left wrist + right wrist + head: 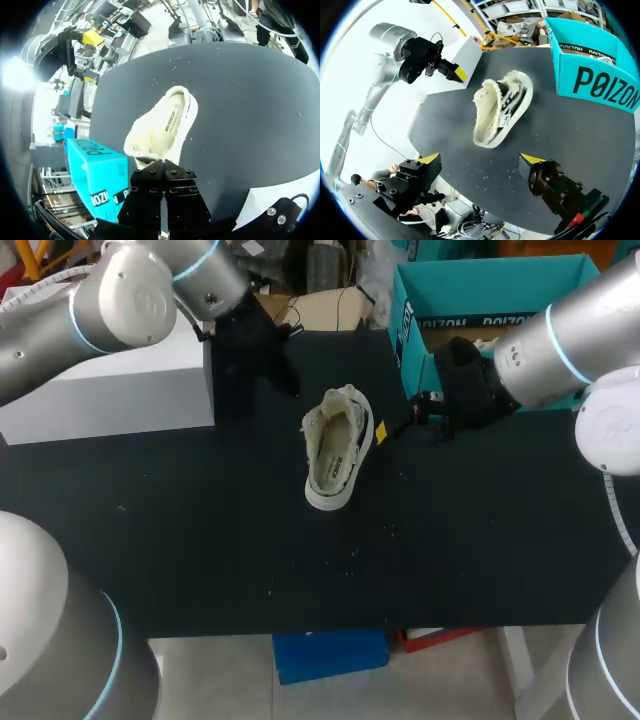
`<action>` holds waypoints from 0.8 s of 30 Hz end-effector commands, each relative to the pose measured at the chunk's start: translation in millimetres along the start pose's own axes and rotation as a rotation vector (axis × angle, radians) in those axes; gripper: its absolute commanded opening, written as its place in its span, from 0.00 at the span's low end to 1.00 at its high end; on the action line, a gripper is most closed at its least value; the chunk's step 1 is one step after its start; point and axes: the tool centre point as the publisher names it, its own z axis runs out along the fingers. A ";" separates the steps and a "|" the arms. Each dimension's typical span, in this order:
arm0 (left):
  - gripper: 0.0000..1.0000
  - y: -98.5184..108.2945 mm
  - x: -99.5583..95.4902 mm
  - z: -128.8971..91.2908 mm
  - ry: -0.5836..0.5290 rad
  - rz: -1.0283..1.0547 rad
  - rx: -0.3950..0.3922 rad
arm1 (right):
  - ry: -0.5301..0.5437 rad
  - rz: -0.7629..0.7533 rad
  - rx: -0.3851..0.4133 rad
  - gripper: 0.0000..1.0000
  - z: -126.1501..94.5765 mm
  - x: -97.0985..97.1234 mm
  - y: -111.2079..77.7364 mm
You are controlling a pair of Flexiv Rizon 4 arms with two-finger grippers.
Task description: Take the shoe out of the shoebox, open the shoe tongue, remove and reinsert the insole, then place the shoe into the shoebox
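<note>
Shoe sits upright mid-surface beside the shoebox, left gripper fingers closed and empty, right gripper fingers wide; a one-sided nudge may skid it away.

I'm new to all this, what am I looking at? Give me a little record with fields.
Table: black
Shoebox: teal, open, at the table's far right
Shoe: pale, lying mid-table, outside the shoebox, untouched
Left end effector: shut, empty, apart from the shoe
Right end effector: open, empty, near the shoe, not touching
</note>
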 end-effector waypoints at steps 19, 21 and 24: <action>0.00 42.5 -55.6 75.2 0.008 0.074 0.006 | -0.003 0.001 0.002 1.00 0.7 0.9 0.7; 0.00 32.8 -46.5 78.9 0.019 0.059 0.026 | -0.003 0.001 0.002 1.00 0.7 0.9 0.7; 0.00 13.7 -30.3 79.3 0.031 0.040 0.039 | -0.003 0.001 0.002 1.00 0.7 0.9 0.7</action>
